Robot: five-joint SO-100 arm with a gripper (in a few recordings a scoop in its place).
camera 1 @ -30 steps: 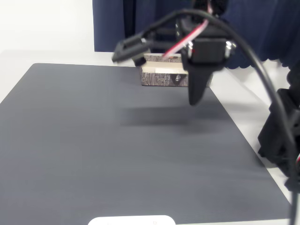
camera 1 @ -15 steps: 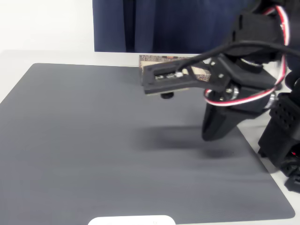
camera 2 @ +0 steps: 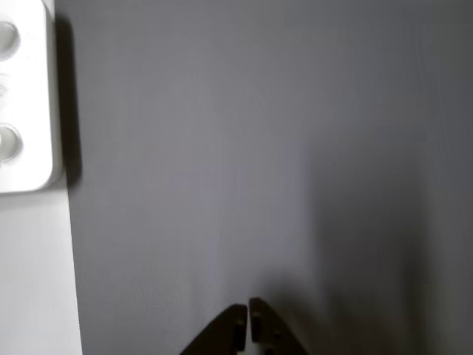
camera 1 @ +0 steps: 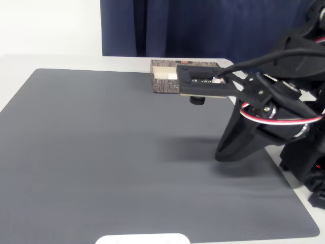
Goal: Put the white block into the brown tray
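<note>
one black two-finger gripper (camera 2: 247, 325), mine, pinched shut on nothing; small white block likely light, stiff, best gripped across its narrow sides.

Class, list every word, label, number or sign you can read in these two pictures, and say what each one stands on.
No text here can be read.
Brown tray: in the fixed view its wood-grain front carries no lettering that can be made out, and the arm covers much of it.
White device at the mat's edge in the wrist view: two round buttons, no readable marking.
Dark mat: plain, no print.
</note>
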